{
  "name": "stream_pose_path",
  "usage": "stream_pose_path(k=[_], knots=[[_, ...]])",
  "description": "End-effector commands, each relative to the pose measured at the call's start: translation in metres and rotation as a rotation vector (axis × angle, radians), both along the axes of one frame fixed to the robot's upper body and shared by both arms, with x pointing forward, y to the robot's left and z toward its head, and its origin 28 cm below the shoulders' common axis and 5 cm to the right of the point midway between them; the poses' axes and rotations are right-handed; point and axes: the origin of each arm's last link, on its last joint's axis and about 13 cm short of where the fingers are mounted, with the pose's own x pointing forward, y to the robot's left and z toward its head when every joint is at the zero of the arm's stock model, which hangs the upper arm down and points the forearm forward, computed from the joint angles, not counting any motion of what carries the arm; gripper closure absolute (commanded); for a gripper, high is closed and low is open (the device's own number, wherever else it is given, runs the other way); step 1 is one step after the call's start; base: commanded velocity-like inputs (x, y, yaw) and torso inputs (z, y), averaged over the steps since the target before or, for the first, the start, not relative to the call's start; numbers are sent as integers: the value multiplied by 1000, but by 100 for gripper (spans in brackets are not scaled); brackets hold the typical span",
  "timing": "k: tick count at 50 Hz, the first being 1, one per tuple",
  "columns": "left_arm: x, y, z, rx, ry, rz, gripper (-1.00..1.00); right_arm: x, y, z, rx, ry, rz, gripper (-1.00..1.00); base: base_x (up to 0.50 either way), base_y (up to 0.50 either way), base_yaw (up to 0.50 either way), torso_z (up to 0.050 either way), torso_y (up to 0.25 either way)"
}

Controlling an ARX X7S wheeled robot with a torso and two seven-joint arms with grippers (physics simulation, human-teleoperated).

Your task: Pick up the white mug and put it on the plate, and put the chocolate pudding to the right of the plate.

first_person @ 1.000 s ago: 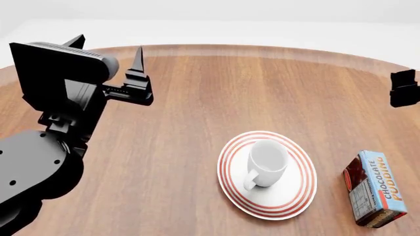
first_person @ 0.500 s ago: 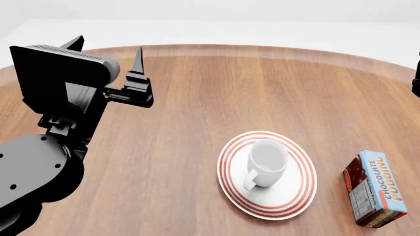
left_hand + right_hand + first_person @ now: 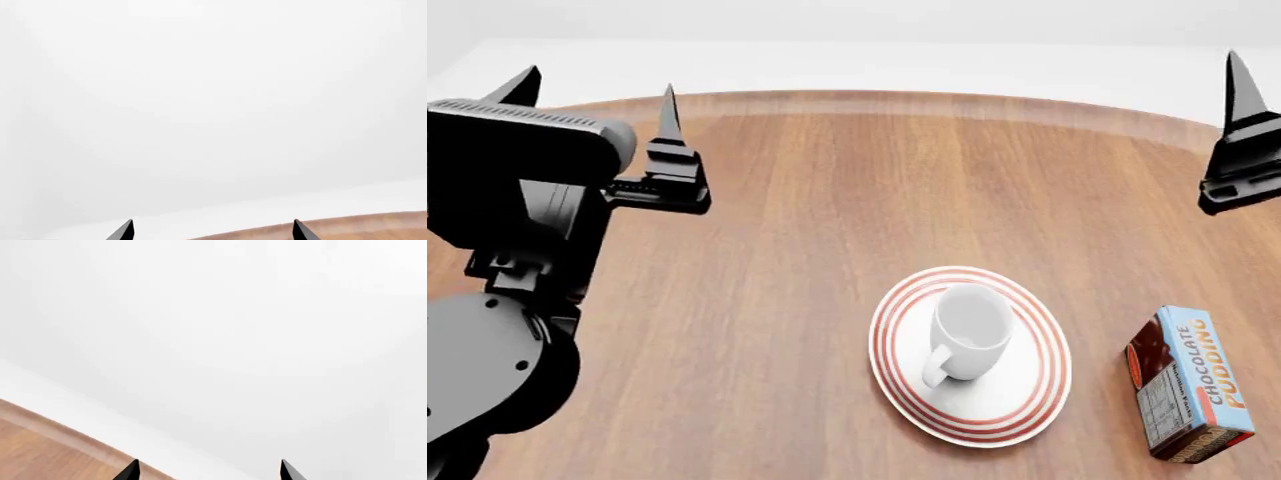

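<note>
left tool [image 3: 594, 95] shifted left, released | right tool [image 3: 208, 471] re-entered, released

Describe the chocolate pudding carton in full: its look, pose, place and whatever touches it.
The chocolate pudding is a narrow rectangular carton, light blue and brown, with orange "CHOCOLATE PUDDING" lettering and a white nutrition label on its side. It looks like printed cardboard. It lies flat on the wooden table, just right of the plate and apart from it. Only the table touches it; neither gripper is near.
</note>
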Motion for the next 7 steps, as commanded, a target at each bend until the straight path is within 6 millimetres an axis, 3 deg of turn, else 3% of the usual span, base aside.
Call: stream_pose_path(k=[1, 7], knots=[[-10, -1, 4, -45, -72, 36, -100, -21, 33, -10, -5, -106, 150, -100, 0, 0, 0, 0, 0], [-24, -2, 5, -27, -130, 57, -100, -28, 41, -18, 8, -137, 183, -100, 0, 0, 0, 0, 0]])
